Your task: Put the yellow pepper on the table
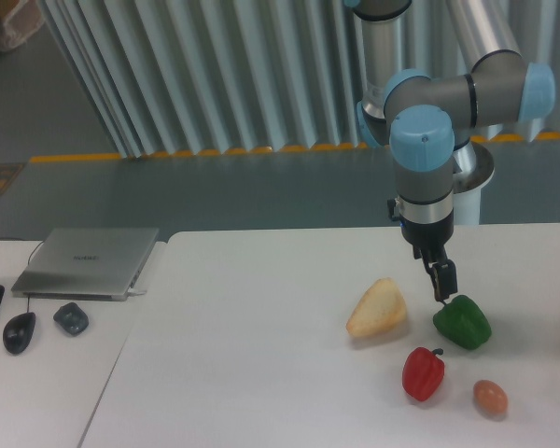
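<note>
Nearest the camera lie an egg [490, 397] and a red pepper [424, 373] on the white worktop [243, 355], with a green pepper [463, 322] and a bread wedge [378, 309] behind. No yellow pepper shows anywhere. The pincer [442, 280] hangs high above the worktop, apparently empty, its opening impossible to judge, so progress can't be gauged.

We record a backdrop of pale grey-white vertical corrugated panels [215, 75] across the rear. Below it lies a dull grey-green floor [215, 191] marked by an orange-yellow painted stripe [168, 154] along the panel base. Beyond the left edge of the tabletop stands an adjoining off-white desk [65, 373]. Lighting is even and diffuse; shadows are soft.
</note>
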`<state>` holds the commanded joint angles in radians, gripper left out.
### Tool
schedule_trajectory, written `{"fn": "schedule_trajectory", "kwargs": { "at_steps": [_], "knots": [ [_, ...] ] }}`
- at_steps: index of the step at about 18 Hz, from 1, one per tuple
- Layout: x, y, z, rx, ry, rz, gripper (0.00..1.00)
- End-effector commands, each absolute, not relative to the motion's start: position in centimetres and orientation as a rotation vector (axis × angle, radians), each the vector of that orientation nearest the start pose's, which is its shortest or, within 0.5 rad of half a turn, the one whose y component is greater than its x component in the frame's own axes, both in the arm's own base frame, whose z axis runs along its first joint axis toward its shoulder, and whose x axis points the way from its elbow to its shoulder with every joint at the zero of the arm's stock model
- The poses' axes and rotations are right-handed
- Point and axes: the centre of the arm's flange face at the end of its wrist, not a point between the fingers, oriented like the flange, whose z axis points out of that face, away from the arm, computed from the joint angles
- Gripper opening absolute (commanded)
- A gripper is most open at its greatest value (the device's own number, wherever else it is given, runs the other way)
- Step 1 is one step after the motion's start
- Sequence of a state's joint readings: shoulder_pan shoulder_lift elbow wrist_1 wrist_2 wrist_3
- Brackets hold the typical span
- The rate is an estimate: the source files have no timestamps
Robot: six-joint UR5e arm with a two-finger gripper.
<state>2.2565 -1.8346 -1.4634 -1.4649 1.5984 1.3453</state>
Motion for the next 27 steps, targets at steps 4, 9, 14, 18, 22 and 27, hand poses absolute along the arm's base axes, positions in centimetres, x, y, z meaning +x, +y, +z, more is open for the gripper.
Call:
{"fn": "schedule_trajectory", "kwargs": {
  "at_steps": [4,9,14,18,22,27],
  "knots": [
    [-27.3,54.2,40.9,-3.006,1.024,-0.052,1.00],
    [-27.3,54.0,41.1,-3.022,1.041,-0.021,1.00],
    [-26.5,53.7,40.7,-3.005,1.034,0.001,1.00],
    [-25.3,55.1,40.4,-2.934,0.936,0.043,1.00],
    [-25.1,54.2,38.9,-3.051,1.000,0.139,1.00],
    [-27.2,53.7,40.5,-3.056,0.963,0.175,1.00]
  ]
}}
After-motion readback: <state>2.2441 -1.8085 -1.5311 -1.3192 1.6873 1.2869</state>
